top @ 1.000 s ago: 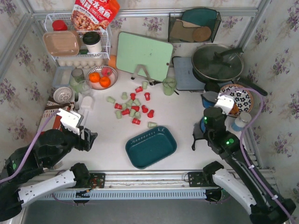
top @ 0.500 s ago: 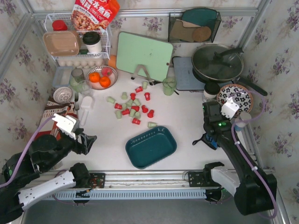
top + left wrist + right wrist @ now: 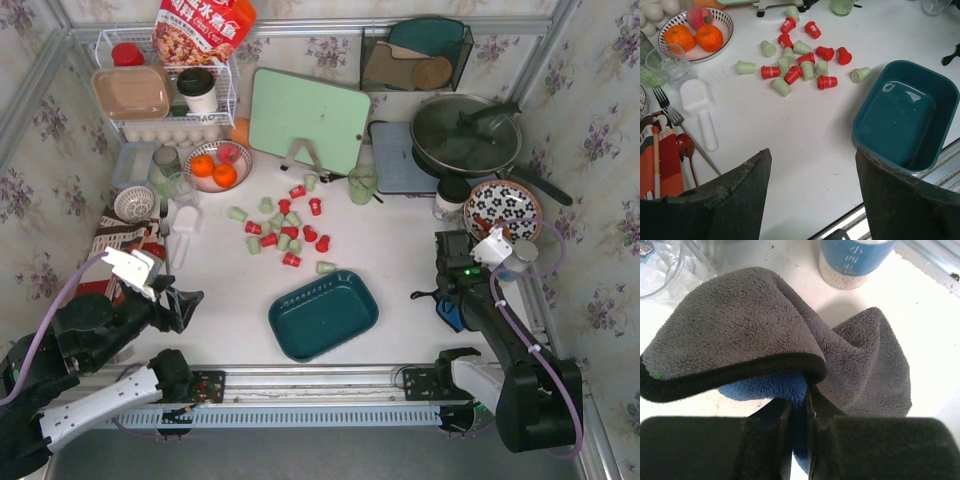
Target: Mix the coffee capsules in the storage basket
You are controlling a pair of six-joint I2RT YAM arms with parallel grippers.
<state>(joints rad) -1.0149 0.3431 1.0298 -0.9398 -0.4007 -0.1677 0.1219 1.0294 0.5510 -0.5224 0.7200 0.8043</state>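
Note:
Red and pale green coffee capsules (image 3: 283,232) lie scattered on the white table, several on their sides, also seen in the left wrist view (image 3: 802,65). The dark teal storage basket (image 3: 300,345) sits in front of them with nothing inside (image 3: 905,120). My left gripper (image 3: 185,300) hovers open at the near left, its dark fingers wide apart (image 3: 812,150) and holding nothing. At the right edge of the table, my right gripper (image 3: 445,300) is low, its fingers close together (image 3: 799,395) on a fold of a grey and blue cloth (image 3: 765,325).
A bowl of oranges (image 3: 218,165), a glass (image 3: 667,62), a white scoop (image 3: 699,107) and a fork (image 3: 670,112) lie left. A green cutting board (image 3: 308,118), green glass cup (image 3: 362,185), pan (image 3: 465,133) and patterned plate (image 3: 505,210) stand behind. A blue-labelled bottle (image 3: 855,260) is by the cloth.
The right arm has come slightly nearer and lowered with the cloth. The left arm has barely moved.

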